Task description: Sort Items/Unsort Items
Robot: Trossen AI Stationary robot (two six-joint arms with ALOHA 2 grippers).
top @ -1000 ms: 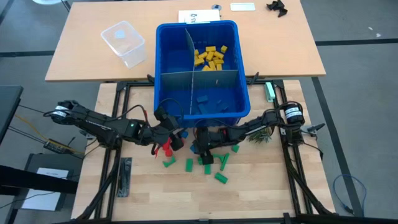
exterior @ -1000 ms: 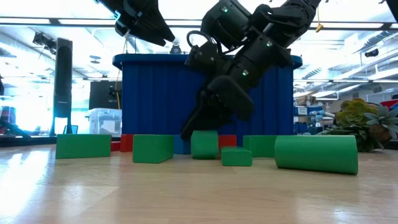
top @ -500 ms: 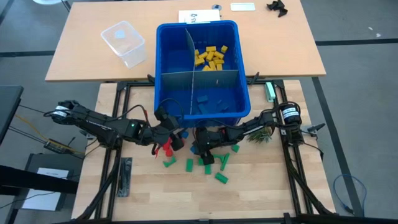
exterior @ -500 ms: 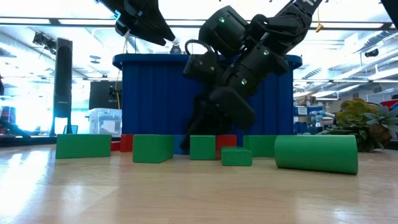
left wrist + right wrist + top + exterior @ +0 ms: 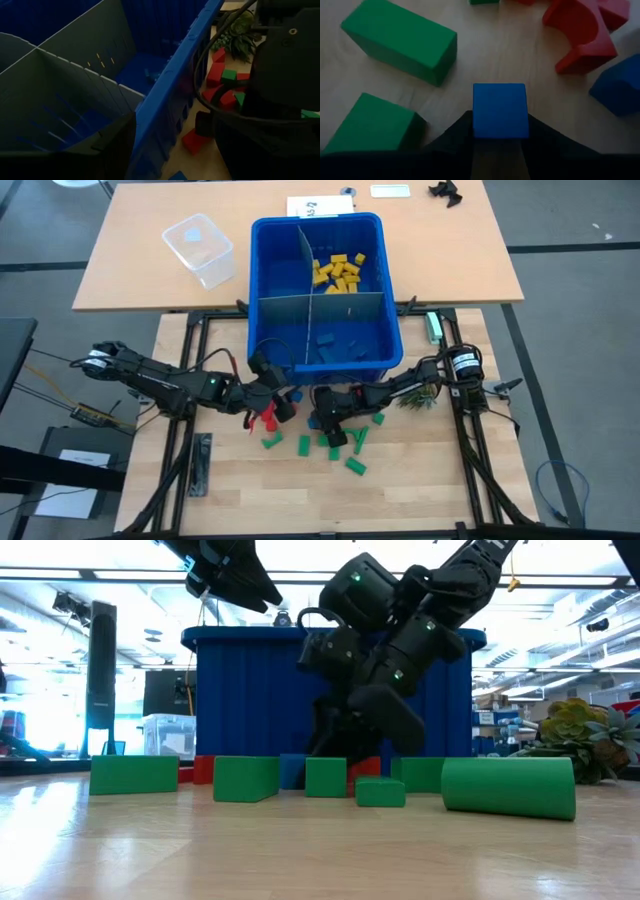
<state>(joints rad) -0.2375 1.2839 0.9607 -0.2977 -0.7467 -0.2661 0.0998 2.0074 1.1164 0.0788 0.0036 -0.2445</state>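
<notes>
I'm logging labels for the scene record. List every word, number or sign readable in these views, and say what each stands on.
No text can be read in any view.
White sheet behind the blue bin: dark marks, too small to read.
White label on the far table: too small to read.
Toy blocks: no markings.
Clear container: no label visible.

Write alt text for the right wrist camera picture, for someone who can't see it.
A blue cube sits on the wooden table between the right end effector's two dark fingers. Two green blocks lie to one side; a red arch-shaped block and another blue block lie to the other.
</notes>
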